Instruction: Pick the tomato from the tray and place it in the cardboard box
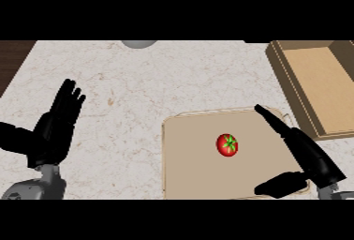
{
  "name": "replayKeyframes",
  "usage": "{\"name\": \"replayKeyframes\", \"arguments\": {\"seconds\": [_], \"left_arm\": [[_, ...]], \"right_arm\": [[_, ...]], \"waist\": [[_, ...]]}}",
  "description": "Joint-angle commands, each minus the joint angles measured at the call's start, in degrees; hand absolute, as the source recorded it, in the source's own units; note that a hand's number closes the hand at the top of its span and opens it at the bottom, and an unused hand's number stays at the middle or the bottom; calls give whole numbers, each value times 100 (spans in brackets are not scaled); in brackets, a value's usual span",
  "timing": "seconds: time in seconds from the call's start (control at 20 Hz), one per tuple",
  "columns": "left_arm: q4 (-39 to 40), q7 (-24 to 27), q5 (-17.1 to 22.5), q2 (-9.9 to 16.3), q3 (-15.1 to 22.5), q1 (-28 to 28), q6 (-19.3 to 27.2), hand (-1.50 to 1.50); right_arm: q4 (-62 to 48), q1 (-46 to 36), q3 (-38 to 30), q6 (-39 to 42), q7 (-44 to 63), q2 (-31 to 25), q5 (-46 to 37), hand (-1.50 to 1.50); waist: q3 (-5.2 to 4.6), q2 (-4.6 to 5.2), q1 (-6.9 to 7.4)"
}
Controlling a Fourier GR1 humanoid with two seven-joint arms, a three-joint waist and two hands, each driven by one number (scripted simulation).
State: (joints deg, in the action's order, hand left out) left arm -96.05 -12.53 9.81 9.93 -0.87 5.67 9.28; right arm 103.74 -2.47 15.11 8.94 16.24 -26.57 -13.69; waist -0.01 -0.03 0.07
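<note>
- The tomato (227, 145) lies on the tray (190, 159), near the counter (138, 93) front edge.
- Right robot hand (304, 152) is open over the tray's right side, beside the tomato.
- Left robot hand (55, 124) rests open at the left.
- The cardboard box (314, 89) sits at the far right corner.

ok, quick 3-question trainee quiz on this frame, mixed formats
1. True or false: the tomato lies on the tray.
2. Which hand is over the tray? A) left hand B) right hand
3. Fill in: the box sits at the tray's far ____ side.

Key: 1 true. 2 B; its fingers are straight, right of the tomato, not round it. 3 right.
</note>
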Motion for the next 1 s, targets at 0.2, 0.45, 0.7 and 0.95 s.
{"name": "replayKeyframes", "arguments": {"seconds": [0.2,0.45,0.7,0.95], "left_arm": [[-167,-30,-33,-67,-151,-152,-211,0],[190,325,-313,-360,31,-210,-178,0],[62,-12,-166,-183,-288,101,-294,0],[148,192,-105,-144,-430,-71,-480,0]], "right_arm": [[-354,-136,108,47,76,807,-844,-150],[-748,-55,-58,94,-429,1028,-1012,-150],[-678,-74,18,147,-175,1383,-1441,-150],[-827,260,-10,-96,-459,1441,-1780,-150]], "waist": [[1,1,4],[1,4,0],[1,1,-2],[1,1,-10]]}}
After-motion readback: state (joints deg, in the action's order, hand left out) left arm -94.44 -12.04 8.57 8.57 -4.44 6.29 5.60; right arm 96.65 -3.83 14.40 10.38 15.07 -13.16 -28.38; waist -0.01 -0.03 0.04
